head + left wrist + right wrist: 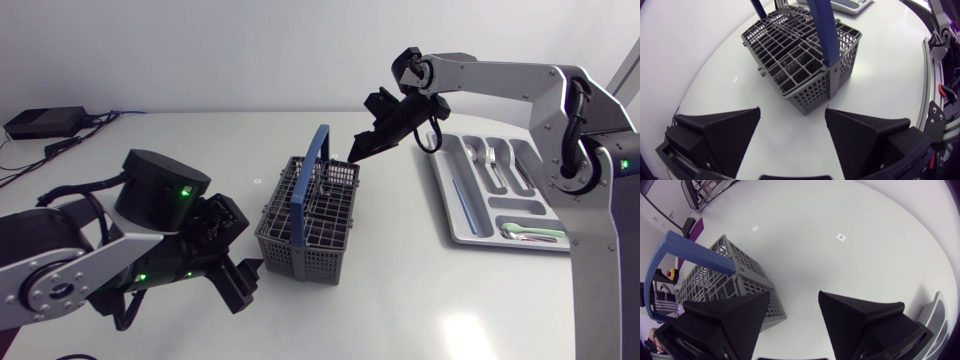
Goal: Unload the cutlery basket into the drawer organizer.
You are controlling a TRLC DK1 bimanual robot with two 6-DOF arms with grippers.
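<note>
Centrally on the white bench (400,290) stands the grey cutlery basket (300,250), its blue handle (305,175) arching upright over it. The left pincer (792,112), spread and empty, sits low just before the basket's near corner. The right pincer (794,297), likewise spread and empty, hangs above the far corner, beside the handle. The drawer organizer (445,200), holding cutlery (495,165), lies well apart.

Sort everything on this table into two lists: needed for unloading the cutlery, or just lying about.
Belongs to the job:
grey plastic cutlery basket with blue handle
grey drawer organizer tray holding metal cutlery
left gripper and right gripper, both open

Lying about:
black box with cables at the table's far corner
small white tag on the tabletop
</note>
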